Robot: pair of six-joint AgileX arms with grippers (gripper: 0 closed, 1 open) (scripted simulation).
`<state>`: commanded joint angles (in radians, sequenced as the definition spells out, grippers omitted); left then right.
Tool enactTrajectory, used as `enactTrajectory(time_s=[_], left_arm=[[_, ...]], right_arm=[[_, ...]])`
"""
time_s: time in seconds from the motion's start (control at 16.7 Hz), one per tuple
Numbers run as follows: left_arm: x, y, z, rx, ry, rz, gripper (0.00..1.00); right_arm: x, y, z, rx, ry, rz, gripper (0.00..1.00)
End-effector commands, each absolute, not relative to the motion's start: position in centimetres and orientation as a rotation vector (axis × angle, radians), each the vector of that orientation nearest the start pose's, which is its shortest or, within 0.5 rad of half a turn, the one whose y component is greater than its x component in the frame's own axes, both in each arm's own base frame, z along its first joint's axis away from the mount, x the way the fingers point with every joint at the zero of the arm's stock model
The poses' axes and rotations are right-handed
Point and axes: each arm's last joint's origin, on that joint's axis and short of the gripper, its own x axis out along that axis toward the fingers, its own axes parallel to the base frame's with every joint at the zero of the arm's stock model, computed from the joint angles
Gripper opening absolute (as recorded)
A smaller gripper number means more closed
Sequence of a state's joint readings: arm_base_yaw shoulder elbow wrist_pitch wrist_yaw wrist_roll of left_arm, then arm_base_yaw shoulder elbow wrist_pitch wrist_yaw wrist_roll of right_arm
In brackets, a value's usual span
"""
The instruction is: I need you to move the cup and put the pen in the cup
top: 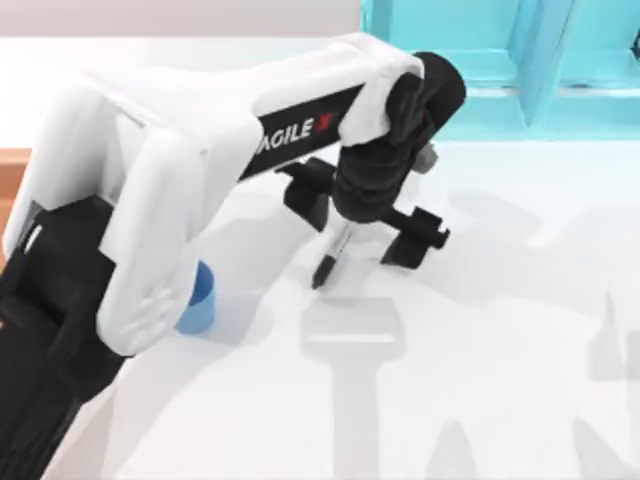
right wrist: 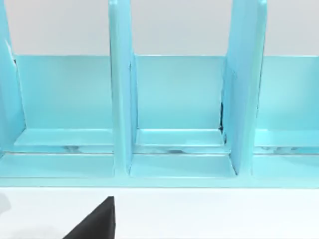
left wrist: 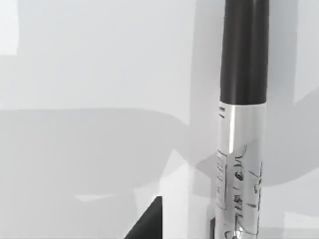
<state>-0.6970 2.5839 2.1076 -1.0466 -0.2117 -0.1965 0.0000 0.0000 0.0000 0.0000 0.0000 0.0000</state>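
Near the table's middle, the left gripper (top: 365, 235) hangs above the white surface with the pen (top: 332, 256) between its open fingers, the black tip slanting down toward the table's left side. From the left wrist camera the pen (left wrist: 242, 119) runs along the view, black end farther from the camera and grey-white label nearer it, so the open fingers seem to sit around the labelled barrel. A grip there would leave a long free end, good for dropping into a tumbler but apt to swing if the arm moves sharply.

Well apart from the pen, toward the table's left, the blue cup (top: 197, 302) stands half hidden under the left arm's white casing. It looks upright, though its mouth is covered, so I cannot confirm it.

For the step in hand, my judgement is: close the fingers on the pen, then lift it. After that, carry it over the cup slowly, bring it closer to vertical, centre the black tip over the opening, lower until the tip is inside, then release. The cup is light; a touch on its rim could tip it.

Opposite the turquoise shelf (right wrist: 174, 114), the right arm looks parked; its fingers cannot be judged.
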Motion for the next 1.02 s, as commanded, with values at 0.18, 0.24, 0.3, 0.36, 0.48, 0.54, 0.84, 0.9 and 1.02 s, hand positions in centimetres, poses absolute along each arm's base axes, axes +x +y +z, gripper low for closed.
enactTrajectory(time_s=[0.18, 0.24, 0.3, 0.36, 0.48, 0.54, 0.84, 0.9, 1.02], left_arm=[[39.1, -31.1, 8.2, 0.507, 1.396, -0.230, 0.25], [39.1, -31.1, 8.2, 0.507, 1.396, -0.230, 0.17], [39.1, -31.1, 8.2, 0.507, 1.396, -0.230, 0.10], [39.1, -31.1, 8.2, 0.507, 1.396, -0.230, 0.02], [39.1, -31.1, 8.2, 0.507, 1.396, -0.230, 0.00], [39.1, -31.1, 8.2, 0.507, 1.396, -0.230, 0.00], [39.1, -31.1, 8.2, 0.507, 1.396, -0.230, 0.00], [38.5, -32.0, 11.4, 0.442, 1.365, -0.281, 0.00], [38.2, -32.1, 11.8, 0.442, 1.363, -0.280, 0.00]], right_arm=[[10.6, -0.1, 16.0, 0.000, 0.000, 0.000, 1.00], [10.6, -0.1, 16.0, 0.000, 0.000, 0.000, 1.00], [10.6, -0.1, 16.0, 0.000, 0.000, 0.000, 1.00], [10.6, -0.1, 16.0, 0.000, 0.000, 0.000, 1.00], [10.6, -0.1, 16.0, 0.000, 0.000, 0.000, 1.00], [10.6, -0.1, 16.0, 0.000, 0.000, 0.000, 1.00], [10.6, -0.1, 16.0, 0.000, 0.000, 0.000, 1.00], [10.6, -0.1, 16.0, 0.000, 0.000, 0.000, 1.00], [10.6, -0.1, 16.0, 0.000, 0.000, 0.000, 1.00]])
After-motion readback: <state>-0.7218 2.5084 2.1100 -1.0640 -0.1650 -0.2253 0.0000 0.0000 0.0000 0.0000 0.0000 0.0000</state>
